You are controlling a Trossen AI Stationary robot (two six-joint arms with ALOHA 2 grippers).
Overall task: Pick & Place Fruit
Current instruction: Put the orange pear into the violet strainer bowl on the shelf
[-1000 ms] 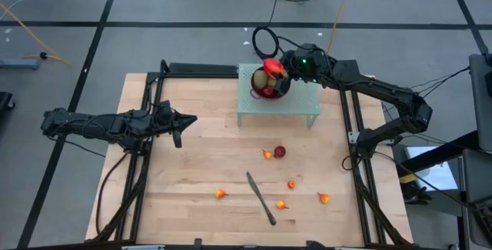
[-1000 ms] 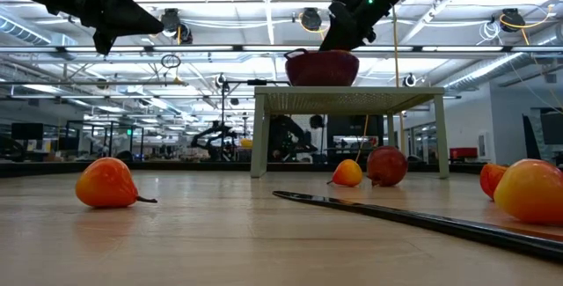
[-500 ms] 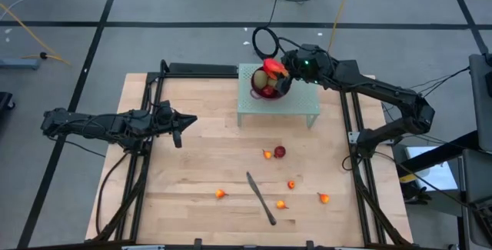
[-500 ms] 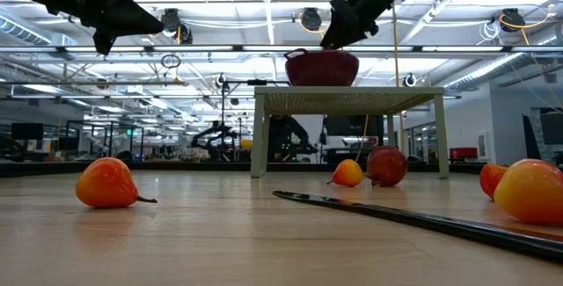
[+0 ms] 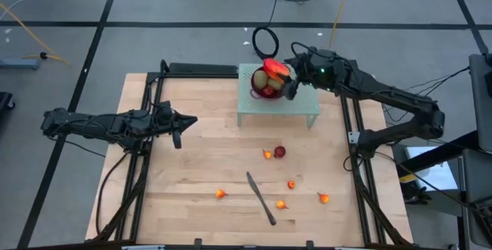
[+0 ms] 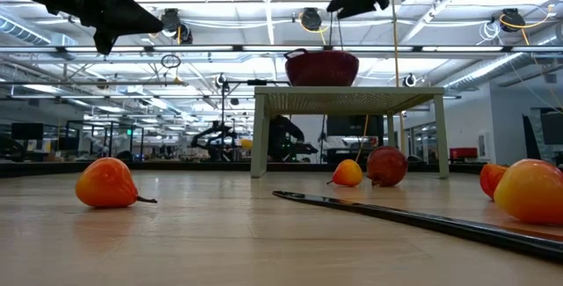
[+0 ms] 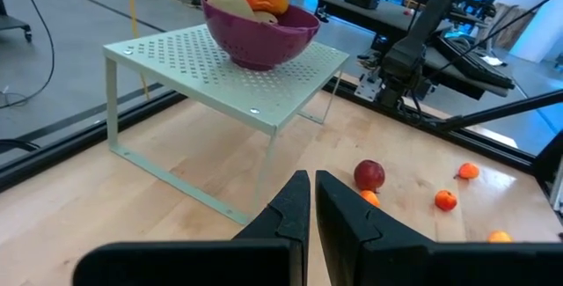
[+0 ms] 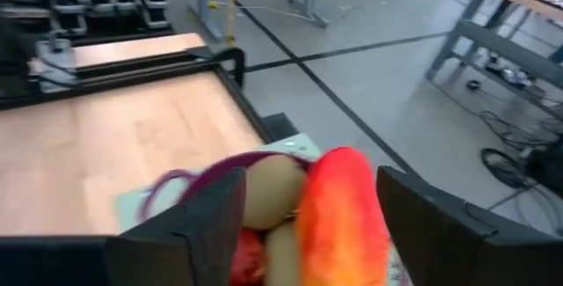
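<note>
Left gripper [image 5: 178, 137] hangs over the left side of the table [image 5: 192, 204], fingers pressed together, nothing in them. On the wood further right: a small orange-red fruit [image 5: 221, 194], then the long dark-handled knife [image 5: 261, 198] lying diagonally. Past it a dark red round fruit [image 5: 280, 151] with another orange-red piece [image 5: 267, 155] just beside it, and three more tiny orange-red ones [image 5: 291, 185] scattered near the knife's right. At the table's far edge stands a pale perforated stand [image 5: 304, 105] with the purple bowl [image 7: 260, 41] on top. The bowl holds the red-yellow mango [image 8: 339, 216] lying across the top of a kiwi [image 8: 273, 192], plus what looks like dark red fruit underneath, hard to be sure. Right gripper [image 5: 290, 87] hovers just above the bowl's right rim, fingers apart, straddling the mango in the wrist view without clamping it.
</note>
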